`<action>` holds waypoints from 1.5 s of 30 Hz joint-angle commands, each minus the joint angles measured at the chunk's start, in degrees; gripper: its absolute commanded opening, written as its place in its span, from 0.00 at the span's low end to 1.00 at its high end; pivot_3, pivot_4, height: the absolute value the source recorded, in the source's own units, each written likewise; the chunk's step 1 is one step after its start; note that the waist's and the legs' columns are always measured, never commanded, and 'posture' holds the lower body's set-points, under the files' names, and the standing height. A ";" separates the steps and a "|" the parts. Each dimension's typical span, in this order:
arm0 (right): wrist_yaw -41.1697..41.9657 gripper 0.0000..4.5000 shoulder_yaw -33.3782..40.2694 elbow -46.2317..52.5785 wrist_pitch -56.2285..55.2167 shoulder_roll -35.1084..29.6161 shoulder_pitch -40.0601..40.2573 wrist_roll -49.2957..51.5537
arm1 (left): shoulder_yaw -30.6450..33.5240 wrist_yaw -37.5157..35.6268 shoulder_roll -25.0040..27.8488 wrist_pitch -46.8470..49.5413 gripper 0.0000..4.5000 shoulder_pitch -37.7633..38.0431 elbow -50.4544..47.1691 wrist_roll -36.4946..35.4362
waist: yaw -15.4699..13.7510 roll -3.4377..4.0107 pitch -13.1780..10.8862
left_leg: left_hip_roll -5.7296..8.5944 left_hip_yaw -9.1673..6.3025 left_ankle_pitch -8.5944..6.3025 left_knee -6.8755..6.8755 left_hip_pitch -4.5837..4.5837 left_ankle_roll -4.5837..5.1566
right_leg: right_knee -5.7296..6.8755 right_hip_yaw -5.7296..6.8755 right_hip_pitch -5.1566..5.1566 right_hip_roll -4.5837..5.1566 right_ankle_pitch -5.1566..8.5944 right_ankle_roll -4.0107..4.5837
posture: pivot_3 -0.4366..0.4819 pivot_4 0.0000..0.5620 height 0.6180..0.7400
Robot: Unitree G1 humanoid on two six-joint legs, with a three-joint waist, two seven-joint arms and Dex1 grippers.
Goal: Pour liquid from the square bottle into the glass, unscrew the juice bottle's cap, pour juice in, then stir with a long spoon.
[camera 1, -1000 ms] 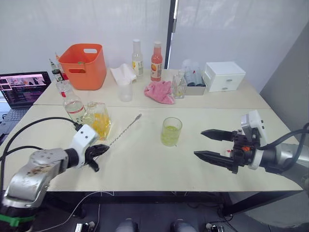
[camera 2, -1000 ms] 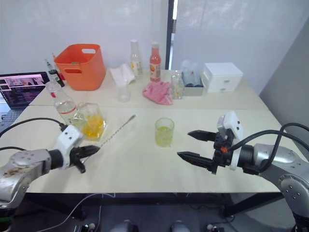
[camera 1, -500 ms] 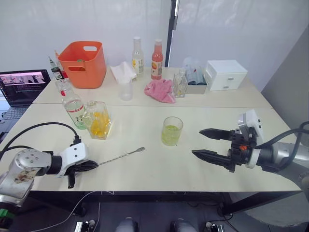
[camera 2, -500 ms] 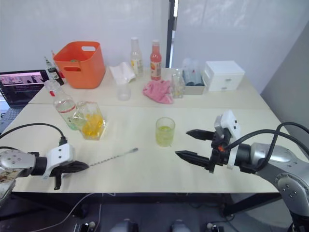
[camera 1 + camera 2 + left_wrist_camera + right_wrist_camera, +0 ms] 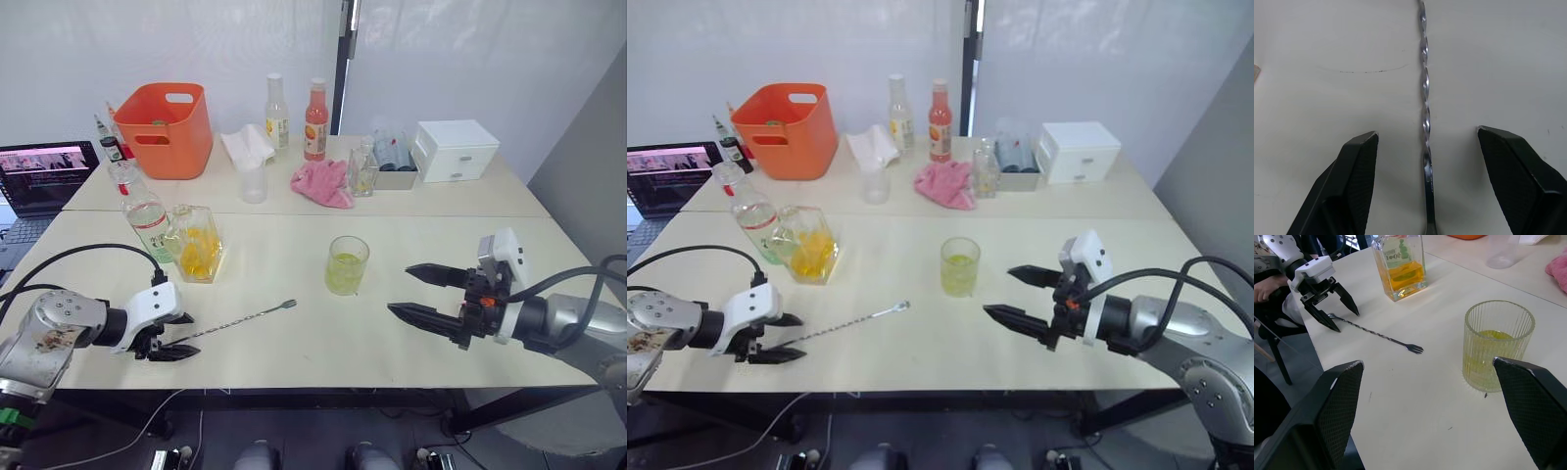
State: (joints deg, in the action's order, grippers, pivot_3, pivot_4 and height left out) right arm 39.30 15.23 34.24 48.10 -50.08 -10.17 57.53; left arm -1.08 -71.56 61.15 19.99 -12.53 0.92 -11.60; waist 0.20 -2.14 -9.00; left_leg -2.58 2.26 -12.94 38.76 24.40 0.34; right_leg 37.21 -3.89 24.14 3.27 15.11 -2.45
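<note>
The long spoon [image 5: 235,321] lies flat on the table. Its handle end rests between the spread fingers of my left gripper [image 5: 186,335], which is open and touches nothing; the twisted handle [image 5: 1424,98] runs up the gap. The glass [image 5: 346,265] stands mid-table, holding yellow-green liquid. My right gripper [image 5: 402,289] hovers open and empty to its right. The square bottle [image 5: 198,244] with orange-yellow contents stands at the left. Behind it is the juice bottle [image 5: 145,213], with a red band at its neck. I cannot tell whether the cap is on it.
At the back stand an orange basket [image 5: 171,127], two tall bottles [image 5: 277,113] [image 5: 315,119], a small clear cup [image 5: 254,183], a pink cloth [image 5: 323,184] and a white box [image 5: 453,150]. A laptop [image 5: 39,176] sits at the far left.
My left gripper swung the spoon down toward the table's front edge, then opened and let it go. The spoon now lies on the table. The right arm has hardly moved.
</note>
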 commanded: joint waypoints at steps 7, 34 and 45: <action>-1.41 1.00 2.06 2.42 -1.00 0.32 0.98 0.52 | -2.37 -0.45 -2.02 1.14 0.23 -1.73 0.12 0.61 | 0.02 0.00 0.00 | 0.01 0.00 0.00 0.01 -0.02 0.00 | 0.02 -0.01 -0.02 -0.01 0.00 0.00 | 0.48 0.27 0.79; 0.32 1.00 -0.41 -1.88 -2.33 2.94 0.09 -1.27 | 12.20 -11.66 2.49 12.37 0.01 -1.64 -8.70 -20.54 | 0.43 -0.01 -0.01 | 0.04 -0.03 0.00 0.15 -0.07 0.00 | 0.42 -0.05 0.03 -0.04 0.00 -0.01 | 0.48 0.27 0.79; -13.75 1.00 -3.51 1.08 0.58 16.41 -2.32 10.46 | 15.12 1.16 -4.22 27.81 0.01 -10.05 -18.51 -35.53 | 0.57 -0.02 -0.01 | 0.05 -0.11 0.01 0.23 -0.08 0.00 | 0.56 -0.08 0.02 -0.12 0.01 -0.03 | 0.48 0.27 0.79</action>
State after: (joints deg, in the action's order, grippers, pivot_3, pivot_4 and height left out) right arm 28.75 11.55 33.09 49.05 -34.90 -10.74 64.80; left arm 12.50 -73.78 58.09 45.74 -20.45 -15.62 -43.72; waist 0.76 -2.15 -9.01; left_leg -2.53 2.14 -12.93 38.98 24.31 0.33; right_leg 37.80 -3.98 24.16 3.15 15.12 -2.48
